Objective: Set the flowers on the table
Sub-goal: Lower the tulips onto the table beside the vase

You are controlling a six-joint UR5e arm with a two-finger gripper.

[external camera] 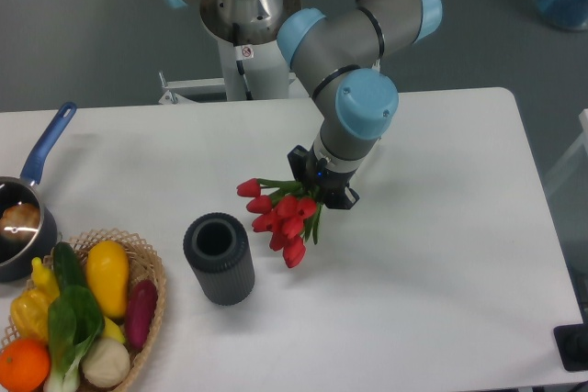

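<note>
The flowers [280, 216] are a bunch of red tulip buds with green leaves, held near the middle of the white table [441, 254]. The buds point toward the lower left and hang just above or at the tabletop; I cannot tell if they touch it. My gripper [319, 192] is shut on the stem end, with its fingers mostly hidden behind the leaves and the black wrist mount. The dark ribbed vase [219, 259] stands upright and empty to the left of the flowers, a short gap away.
A wicker basket [152, 273] of vegetables and fruit, with a leafy green [72, 323], sits at the front left corner. A blue-handled pot [23, 218] stands at the left edge. The arm's base [243, 34] rises behind the table.
</note>
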